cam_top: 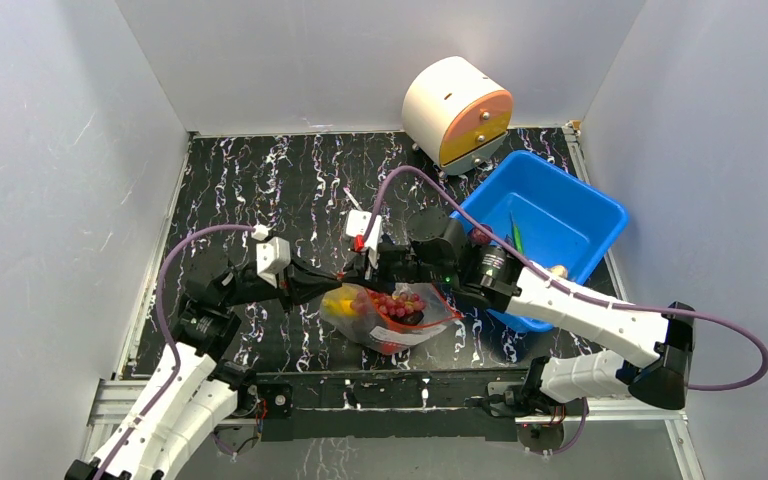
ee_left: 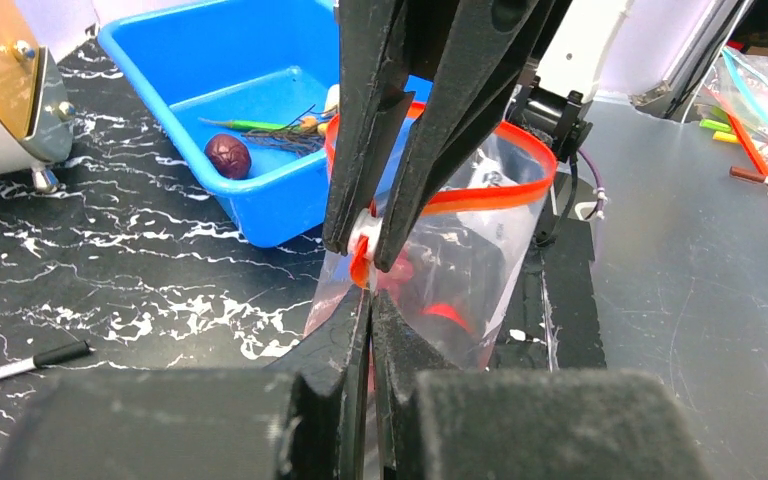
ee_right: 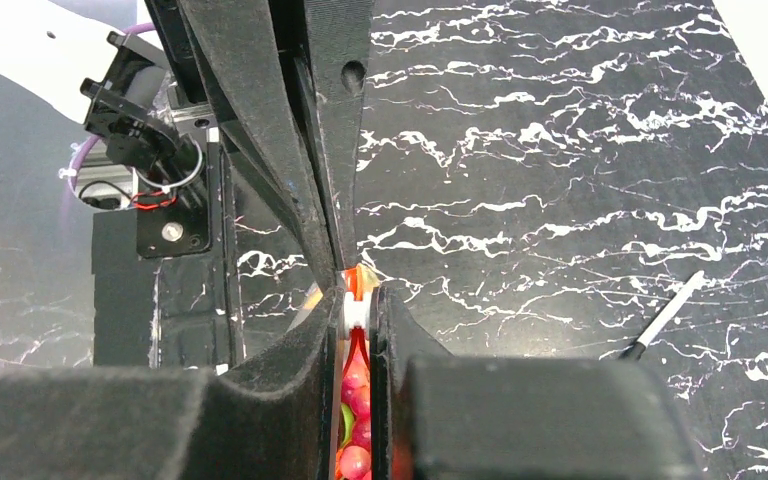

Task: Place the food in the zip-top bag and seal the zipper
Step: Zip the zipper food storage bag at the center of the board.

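The zip-top bag (cam_top: 400,325) lies at the table's near middle, holding a grape bunch (cam_top: 397,304), a yellow banana (cam_top: 339,300) and a red fruit (cam_top: 390,346). My left gripper (cam_top: 337,279) is shut on the bag's left top corner (ee_left: 345,285), just below the strip. The right gripper (ee_right: 357,312) faces it, shut on the white slider (ee_left: 364,229) of the zipper (ee_left: 495,194). Beyond the slider the red-orange strip loops apart, so the mouth gapes. Between the right gripper's fingers, grapes (ee_right: 356,400) show inside the bag.
A blue bin (cam_top: 590,215) stands at the right behind the right arm, with a dark round fruit (ee_left: 228,156) and green stems in it. A white and orange drum (cam_top: 457,108) sits at the back. A thin white pen with a black cap (ee_left: 30,361) lies on the marbled table.
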Action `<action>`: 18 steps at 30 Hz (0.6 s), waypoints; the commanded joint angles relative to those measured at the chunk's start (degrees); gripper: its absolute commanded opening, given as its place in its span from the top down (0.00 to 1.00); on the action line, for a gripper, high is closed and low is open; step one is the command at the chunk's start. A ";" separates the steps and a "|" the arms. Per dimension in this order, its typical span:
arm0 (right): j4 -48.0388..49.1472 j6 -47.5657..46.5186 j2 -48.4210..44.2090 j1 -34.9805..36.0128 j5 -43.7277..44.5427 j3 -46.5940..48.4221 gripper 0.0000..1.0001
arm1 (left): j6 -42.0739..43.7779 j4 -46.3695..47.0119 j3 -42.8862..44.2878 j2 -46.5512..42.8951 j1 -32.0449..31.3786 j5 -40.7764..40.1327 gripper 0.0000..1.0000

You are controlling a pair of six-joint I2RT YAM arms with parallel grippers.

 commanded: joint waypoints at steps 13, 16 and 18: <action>-5.18 -5.48 -3.41 0.13 1.52 1.39 1.00 | 1.18 6.39 -1.72 -3.30 -0.18 0.50 1.00; -5.51 -5.75 -3.97 0.09 2.28 1.08 1.00 | 1.94 6.16 -1.85 -4.13 -0.19 -0.74 1.00; -5.27 -5.43 -4.06 0.14 1.77 1.05 1.00 | 2.17 6.16 -1.93 -4.37 -0.16 -0.89 1.00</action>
